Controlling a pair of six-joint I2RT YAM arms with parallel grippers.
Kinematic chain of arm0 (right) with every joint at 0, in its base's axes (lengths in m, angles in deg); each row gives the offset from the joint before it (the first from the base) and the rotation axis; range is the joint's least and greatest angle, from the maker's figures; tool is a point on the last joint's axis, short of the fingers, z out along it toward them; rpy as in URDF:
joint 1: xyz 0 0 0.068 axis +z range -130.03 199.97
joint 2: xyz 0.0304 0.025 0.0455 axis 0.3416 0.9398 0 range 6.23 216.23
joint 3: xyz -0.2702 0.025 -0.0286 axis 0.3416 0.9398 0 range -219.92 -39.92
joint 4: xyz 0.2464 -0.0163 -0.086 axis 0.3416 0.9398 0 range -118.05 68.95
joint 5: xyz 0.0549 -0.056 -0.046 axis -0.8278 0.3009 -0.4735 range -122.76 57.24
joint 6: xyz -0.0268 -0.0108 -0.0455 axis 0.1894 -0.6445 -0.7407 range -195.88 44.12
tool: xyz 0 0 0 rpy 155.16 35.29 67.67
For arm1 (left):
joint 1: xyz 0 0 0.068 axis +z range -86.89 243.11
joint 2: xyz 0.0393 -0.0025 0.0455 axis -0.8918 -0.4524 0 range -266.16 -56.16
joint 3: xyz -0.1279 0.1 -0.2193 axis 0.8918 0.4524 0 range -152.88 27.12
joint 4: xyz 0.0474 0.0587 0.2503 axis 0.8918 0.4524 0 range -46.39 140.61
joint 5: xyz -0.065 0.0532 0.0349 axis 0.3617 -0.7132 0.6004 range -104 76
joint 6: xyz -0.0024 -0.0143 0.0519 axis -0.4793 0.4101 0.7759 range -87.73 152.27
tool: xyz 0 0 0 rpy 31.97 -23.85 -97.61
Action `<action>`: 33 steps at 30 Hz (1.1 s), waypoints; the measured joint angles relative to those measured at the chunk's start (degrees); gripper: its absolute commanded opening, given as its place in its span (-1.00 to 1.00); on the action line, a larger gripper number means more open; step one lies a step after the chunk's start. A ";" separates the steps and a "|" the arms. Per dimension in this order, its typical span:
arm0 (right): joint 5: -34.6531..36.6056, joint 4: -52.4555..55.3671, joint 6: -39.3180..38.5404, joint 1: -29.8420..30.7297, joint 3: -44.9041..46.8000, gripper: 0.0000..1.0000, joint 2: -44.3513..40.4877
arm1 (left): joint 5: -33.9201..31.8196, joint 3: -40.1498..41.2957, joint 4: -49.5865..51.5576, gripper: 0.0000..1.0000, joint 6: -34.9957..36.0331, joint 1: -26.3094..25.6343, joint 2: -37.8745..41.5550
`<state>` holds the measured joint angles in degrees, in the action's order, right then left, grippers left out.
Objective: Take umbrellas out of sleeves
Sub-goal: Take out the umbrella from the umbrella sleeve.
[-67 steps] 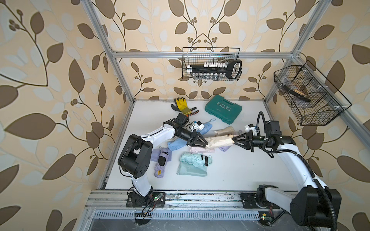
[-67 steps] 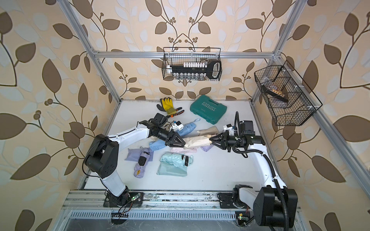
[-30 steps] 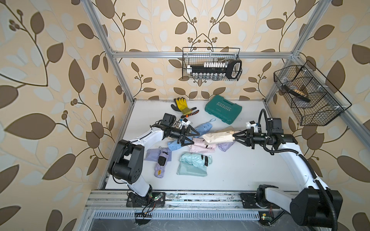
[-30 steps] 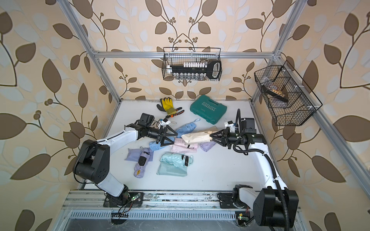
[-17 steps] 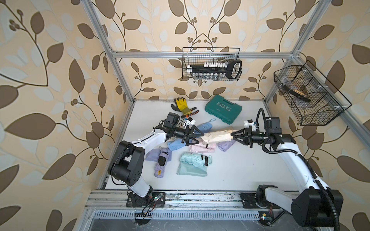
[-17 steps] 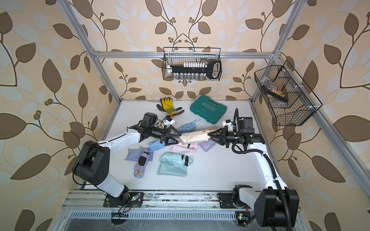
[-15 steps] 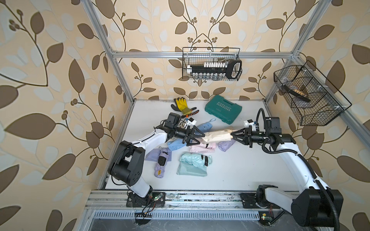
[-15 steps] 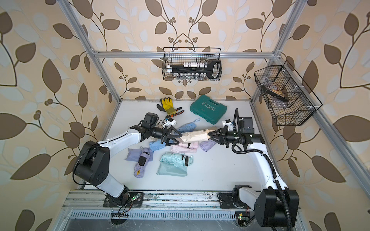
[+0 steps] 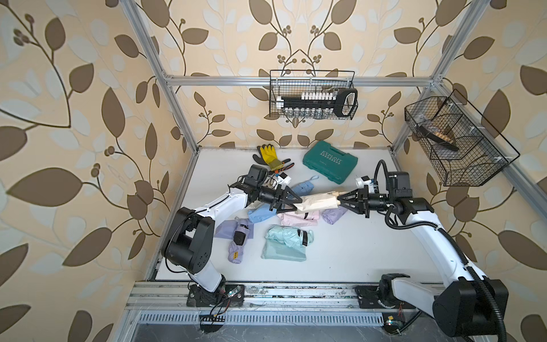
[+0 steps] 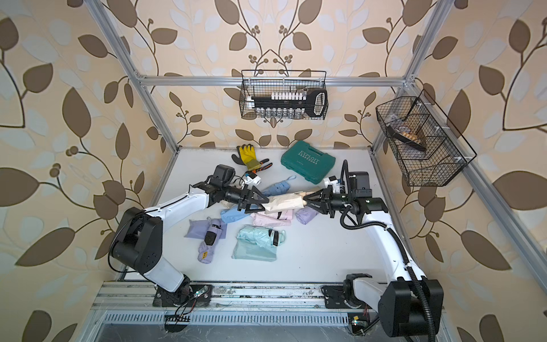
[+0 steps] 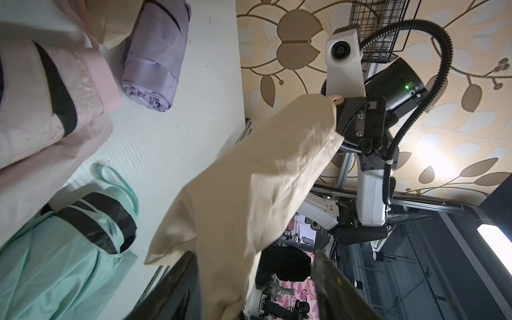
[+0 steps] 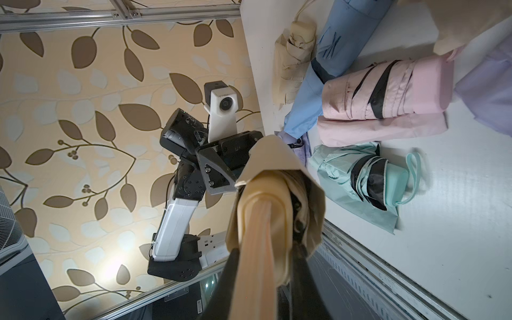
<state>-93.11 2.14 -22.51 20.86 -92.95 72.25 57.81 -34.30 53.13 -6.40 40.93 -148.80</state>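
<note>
Umbrella handle [image 12: 263,216] pinched by right gripper [image 12: 263,252], right wrist view only; left gripper [image 11: 253,256] agape astride sleeve [image 11: 249,180].

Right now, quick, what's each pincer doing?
Left pincer: open, straddling the end of the beige sleeve, not clamped.
Right pincer: closed on the handle of the beige umbrella.

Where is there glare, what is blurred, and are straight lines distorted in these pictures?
In both top views the light is even, shadows are faint, and the frame posts splay outward from wide-angle distortion. In the left wrist view a lamp glare washes out the wall and the left hand's fingers are blurred. In the right wrist view the beige umbrella near the lens is soft.
</note>
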 measured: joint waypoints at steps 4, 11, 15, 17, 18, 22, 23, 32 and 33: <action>0.17 -0.46 0.35 0.35 0.00 -0.77 0.00 | -0.02 -0.22 0.37 0.14 0.24 0.00 -0.20; 0.17 -0.98 0.63 0.61 0.00 -0.76 0.00 | 0.00 -0.76 0.92 -0.06 0.66 0.02 -0.50; 0.17 -1.40 0.66 0.61 0.00 -0.77 0.00 | -0.07 -0.79 1.49 -0.28 0.74 0.09 -0.72; 0.17 -1.51 0.70 0.61 0.00 -0.76 0.00 | -0.17 -0.79 1.90 -0.37 0.72 0.11 -0.81; 0.17 -1.60 0.72 0.61 0.00 -0.76 0.00 | -0.22 -0.79 1.97 -0.39 0.87 0.11 -0.83; 0.17 -1.88 0.83 0.61 0.00 -0.76 0.00 | -0.31 -0.79 2.60 -0.57 0.81 0.11 -0.87; 0.24 -1.97 0.83 0.59 0.00 -0.76 -0.02 | -0.35 -0.79 2.84 -0.61 0.74 0.13 -0.90; 1.38 -1.97 0.85 0.61 0.09 -0.77 -0.02 | 0.04 -0.81 2.91 -0.85 0.85 0.39 -1.60; 1.42 -1.99 0.85 0.61 0.09 -0.76 -0.02 | 0.04 -0.81 2.89 -0.85 0.85 0.39 -1.60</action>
<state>-91.69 0.16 -21.66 21.47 -92.86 72.23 57.85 -35.11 56.02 -5.55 41.32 -150.40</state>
